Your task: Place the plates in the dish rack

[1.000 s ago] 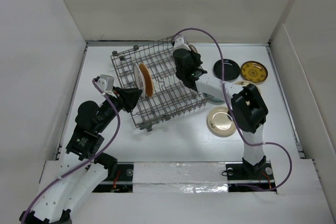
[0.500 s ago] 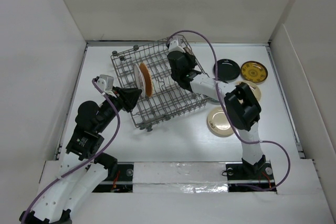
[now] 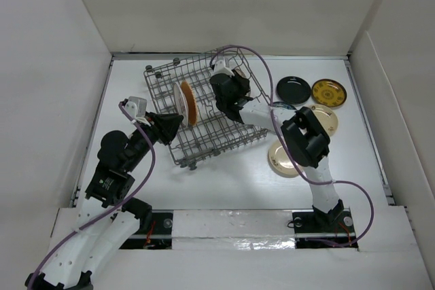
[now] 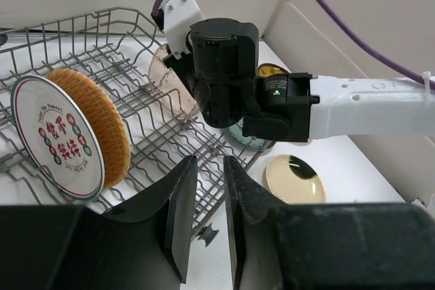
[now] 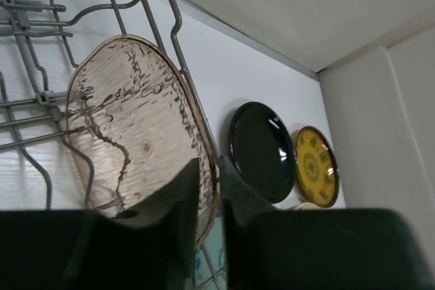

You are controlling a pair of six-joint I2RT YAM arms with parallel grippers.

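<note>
right gripper with pinkish plate shifted left, further over the dish rack, cream-gold plate uncovered

The left gripper is hovering by the near edge of the grey wire dish rack, its fingers slightly apart and gripping nothing. A whitish plate and an orange plate are standing upright together inside. The right gripper is meeting a pinkish plate at the far side.

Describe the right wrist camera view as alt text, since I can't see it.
The right gripper is releasing the rim of a pinkish plate standing among the dish rack wires; a black plate and yellow plate lie beyond.
</note>
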